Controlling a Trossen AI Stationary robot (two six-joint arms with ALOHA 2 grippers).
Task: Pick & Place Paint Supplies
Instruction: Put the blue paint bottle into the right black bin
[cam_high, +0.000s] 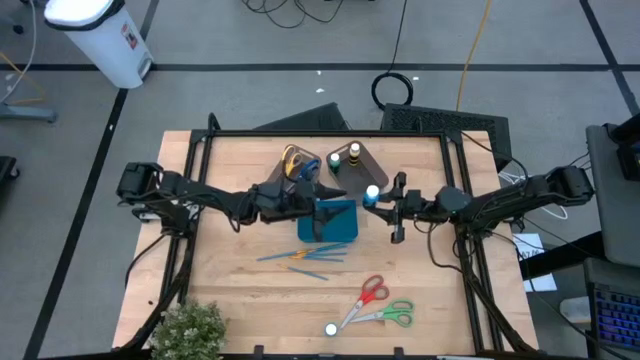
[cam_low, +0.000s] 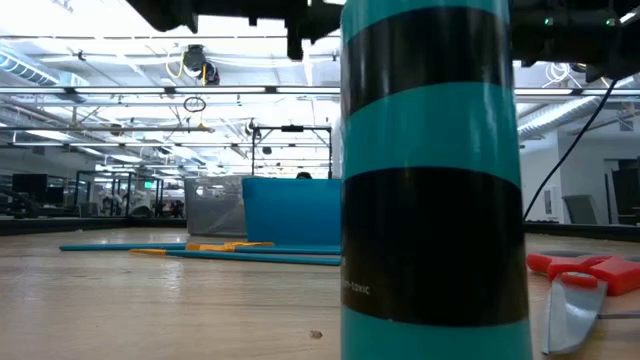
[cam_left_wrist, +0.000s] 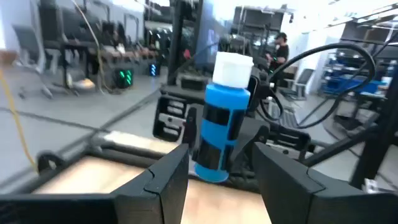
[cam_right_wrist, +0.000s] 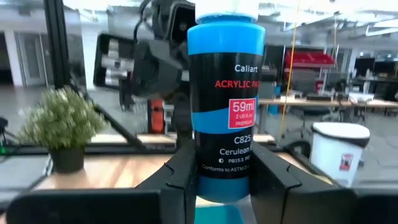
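Right now, at frame centre: right gripper (cam_high: 383, 203) clamped on blue paint bottle (cam_right_wrist: 222, 106); left gripper (cam_high: 322, 192) half-open, empty.

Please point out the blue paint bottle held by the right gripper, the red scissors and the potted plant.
blue paint bottle (cam_right_wrist: 225, 118), right wrist view, on its label.
red scissors (cam_high: 374, 290), high view, on the handles.
potted plant (cam_high: 187, 328), high view, on the leaves.

Dark jointed arms, black cables
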